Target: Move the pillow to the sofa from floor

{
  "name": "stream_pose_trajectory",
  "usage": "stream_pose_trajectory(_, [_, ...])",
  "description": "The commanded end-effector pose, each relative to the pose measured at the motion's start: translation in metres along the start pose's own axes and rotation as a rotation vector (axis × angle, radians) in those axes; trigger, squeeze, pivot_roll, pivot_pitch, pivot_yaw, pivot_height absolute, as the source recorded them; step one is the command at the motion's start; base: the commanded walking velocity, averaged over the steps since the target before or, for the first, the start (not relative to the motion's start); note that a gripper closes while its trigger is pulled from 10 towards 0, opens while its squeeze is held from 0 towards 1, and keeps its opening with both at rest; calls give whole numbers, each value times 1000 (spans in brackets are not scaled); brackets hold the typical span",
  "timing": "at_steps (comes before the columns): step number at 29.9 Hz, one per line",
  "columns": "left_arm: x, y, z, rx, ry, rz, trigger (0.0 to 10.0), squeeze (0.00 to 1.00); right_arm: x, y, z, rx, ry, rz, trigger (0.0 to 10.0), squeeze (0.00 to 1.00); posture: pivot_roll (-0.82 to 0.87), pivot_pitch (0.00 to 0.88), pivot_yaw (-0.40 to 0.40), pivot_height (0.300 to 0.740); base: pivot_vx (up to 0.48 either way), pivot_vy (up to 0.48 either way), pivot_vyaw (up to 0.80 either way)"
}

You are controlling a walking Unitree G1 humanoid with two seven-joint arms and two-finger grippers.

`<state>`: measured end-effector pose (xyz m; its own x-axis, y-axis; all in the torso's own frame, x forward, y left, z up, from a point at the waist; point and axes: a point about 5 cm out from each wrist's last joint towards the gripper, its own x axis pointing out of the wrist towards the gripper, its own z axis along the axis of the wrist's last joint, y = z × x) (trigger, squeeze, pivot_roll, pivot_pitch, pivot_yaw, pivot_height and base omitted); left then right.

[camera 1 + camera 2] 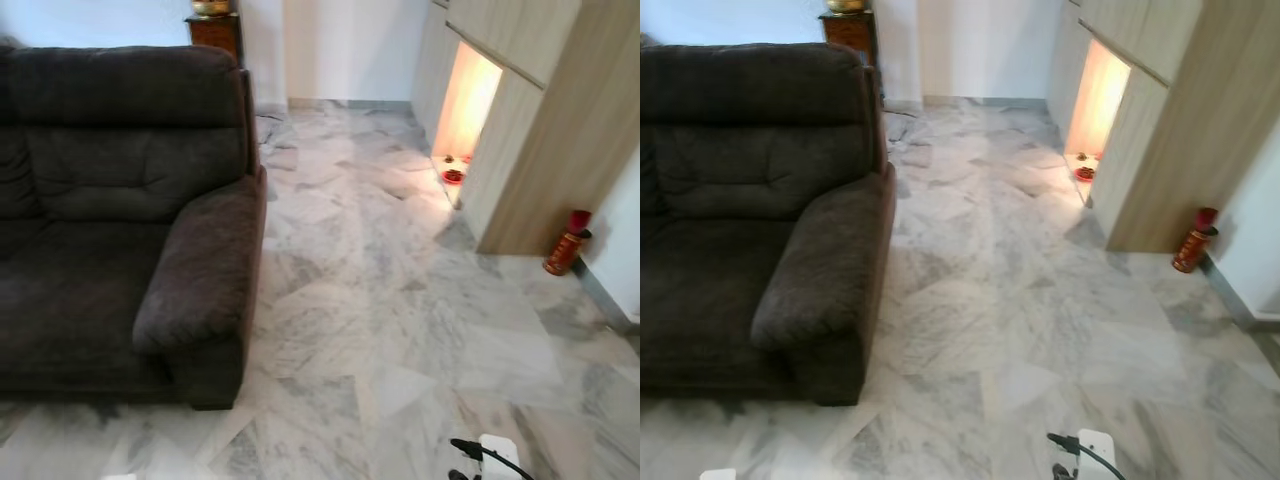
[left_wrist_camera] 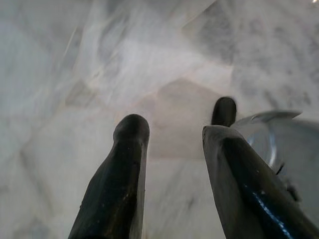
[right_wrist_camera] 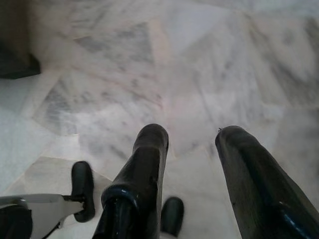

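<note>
While standing on pale marble floor (image 1: pixel 400 300), looking from the head views at a dark sofa (image 1: pixel 110 210) to the left, seat bare, armrest (image 1: pixel 205 265) nearest. Beyond, a wooden cabinet (image 1: pixel 530 130) with a lit niche (image 1: pixel 465 100), and a red bottle (image 1: pixel 567 243) at its foot. No pillow to be found anywhere, so place unknown. Along the left wrist: left gripper (image 2: pixel 172 134) hanging over bare marble, fingers parted, holding nothing. Along the right wrist: right gripper (image 3: pixel 192 139) likewise spread and empty above the tiles, sofa base at the edge. Judged as the searching step, nothing yet picked up. Next: turn or walk to bring the pillow into sight, then bend and grasp.
</note>
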<state>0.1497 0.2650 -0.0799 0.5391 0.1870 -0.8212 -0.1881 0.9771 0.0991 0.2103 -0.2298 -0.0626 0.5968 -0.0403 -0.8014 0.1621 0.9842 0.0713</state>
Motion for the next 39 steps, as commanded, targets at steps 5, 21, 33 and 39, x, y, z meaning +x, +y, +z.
stream_pose_trajectory(5, [-1,4,-4,-2,28,4,10000,0,1,4,-2,30,5,11,10000,0,106,0,13,740,0,292,0])
stream_pose_trajectory(21, [-1,5,-3,-1,29,2,10000,0,0,4,-5,30,7,14,10000,0,108,0,16,740,0,393,0])
stream_pose_trajectory(33, [-1,5,-3,-3,28,3,10000,0,1,5,-2,-5,-5,29,10000,0,114,0,14,740,0,429,301])
stream_pose_trajectory(39, [-1,6,-3,-1,27,4,10000,0,1,6,-2,15,-7,29,10000,0,115,0,15,740,0,476,0])
